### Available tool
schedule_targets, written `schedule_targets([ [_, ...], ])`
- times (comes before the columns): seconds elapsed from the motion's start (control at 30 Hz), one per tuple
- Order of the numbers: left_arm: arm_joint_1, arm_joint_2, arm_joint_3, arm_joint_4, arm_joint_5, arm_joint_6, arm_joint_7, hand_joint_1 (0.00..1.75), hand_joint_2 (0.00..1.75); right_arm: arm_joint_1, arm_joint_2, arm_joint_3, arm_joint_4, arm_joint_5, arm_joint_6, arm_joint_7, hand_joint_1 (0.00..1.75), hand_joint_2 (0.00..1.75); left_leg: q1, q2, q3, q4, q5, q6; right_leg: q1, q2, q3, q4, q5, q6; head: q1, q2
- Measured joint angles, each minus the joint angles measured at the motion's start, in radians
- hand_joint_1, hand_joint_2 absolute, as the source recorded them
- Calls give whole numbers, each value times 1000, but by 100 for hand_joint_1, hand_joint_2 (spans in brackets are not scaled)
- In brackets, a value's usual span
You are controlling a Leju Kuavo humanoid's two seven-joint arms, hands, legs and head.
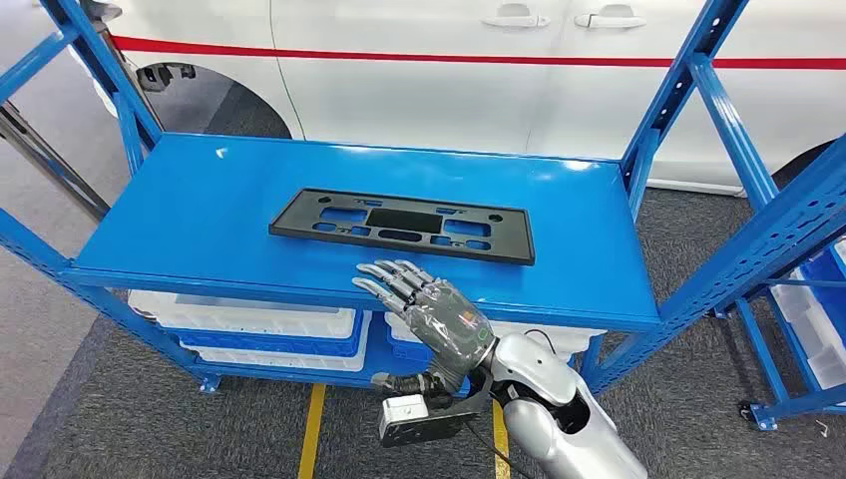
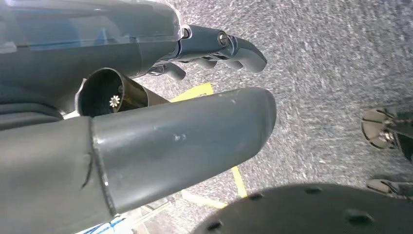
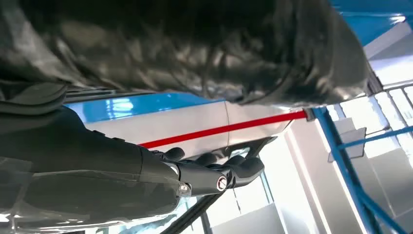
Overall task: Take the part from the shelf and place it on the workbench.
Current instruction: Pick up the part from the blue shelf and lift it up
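A flat black rectangular part point(image 1: 402, 226) with several cut-outs lies in the middle of the blue shelf point(image 1: 219, 205). My right hand point(image 1: 424, 307) hovers at the shelf's front edge, just short of the part's near side, with its fingers stretched out toward the part and holding nothing. In the right wrist view the same hand point(image 3: 204, 170) has its fingers extended with nothing in them. My left hand point(image 2: 170, 122) hangs above a grey carpeted floor, thumb and fingers apart, nothing held.
A white car with a red stripe point(image 1: 449, 60) stands behind the shelf. Blue uprights point(image 1: 688, 100) frame the shelf on both sides. White and blue bins point(image 1: 259, 334) sit on the level below. Another blue rack point(image 1: 798, 299) stands at the right.
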Motion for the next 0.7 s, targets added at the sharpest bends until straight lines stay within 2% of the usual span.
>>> schedule_targets([
  [0.07,1,0,1,0,-1,0,1,0,0,-4,4,2,5,-6,3,2,0,0,2,0,6,-4,-1,6,-2,0,-11,28,-14,4,0,0],
  [0.1,1,0,3,0,-2,0,2,0,0,-8,8,4,10,-11,7,3,0,0,4,1,10,-7,-2,12,-3,0,-32,72,-35,8,1,0],
  [0.17,1,0,7,0,-7,0,4,0,0,-15,12,13,24,-20,16,4,0,0,3,1,15,-7,-9,21,-5,0,-109,206,-87,12,1,0],
  [0.2,0,0,8,0,-9,0,5,0,0,-16,13,19,32,-22,19,4,0,0,2,1,17,-6,-13,22,-6,0,-146,260,-98,13,1,0],
  [0.23,0,0,9,0,-10,0,6,0,0,-16,13,24,38,-22,22,3,0,0,1,0,21,-4,-17,23,-6,0,-169,283,-89,13,1,0],
  [0.27,0,0,10,0,-10,0,6,0,0,-16,14,28,44,-23,23,3,0,0,1,-2,28,-3,-23,22,-6,0,-171,266,-58,11,1,0],
  [0.33,1,0,14,0,-10,-1,7,0,0,-18,16,32,52,-23,23,3,0,0,1,-3,45,-2,-37,18,-4,0,-129,142,30,2,1,0],
  [0.37,2,-1,15,0,-10,-2,8,0,0,-20,16,33,56,-24,24,3,0,0,-1,-3,51,-1,-43,15,-1,0,-104,79,59,-5,1,0],
  [0.4,2,-1,15,0,-10,-2,8,0,0,-23,17,35,58,-24,24,3,0,0,-2,-3,53,0,-48,10,2,0,-87,37,73,-10,0,0],
  [0.47,1,-2,17,0,-10,-2,9,0,0,-26,19,38,63,-24,24,3,0,0,-1,-2,55,-2,-52,-1,9,1,-77,11,68,-18,0,0],
  [0.57,-1,-1,20,-1,-11,-2,9,0,0,-30,25,40,66,-25,25,2,0,0,0,0,54,15,-68,-18,-1,2,-59,-8,65,-28,-2,0],
  [0.63,-2,0,22,-1,-12,-2,9,0,0,-34,30,42,68,-25,25,1,0,0,3,1,6,112,-110,-28,-5,0,-44,-16,61,-36,-4,0],
  [0.7,-1,0,23,-1,-17,-3,9,0,0,-37,33,47,73,-28,26,0,0,0,7,1,-73,241,-151,-37,-5,-2,-35,-16,52,-40,-6,0],
])
